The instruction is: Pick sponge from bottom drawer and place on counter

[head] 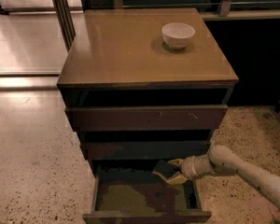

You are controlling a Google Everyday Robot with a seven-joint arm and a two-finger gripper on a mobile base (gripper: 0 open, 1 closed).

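The bottom drawer (pixel 144 214) is pulled open below two drawers; its olive-tan floor shows. My gripper (pixel 174 171) reaches in from the right at the drawer's back right, just above its floor. Its yellowish fingers (pixel 176 179) are shut on the sponge (pixel 164 168), a small dark piece that sits tilted between them, lifted a little off the floor. The counter (pixel 130 50) is the tan-brown glossy top of the cabinet, well above the gripper.
A white bowl (pixel 178 34) stands on the counter at the back right. My white arm (pixel 242 169) comes in from the lower right over the speckled floor (pixel 28 162). Dark furniture and a rail stand behind the cabinet.
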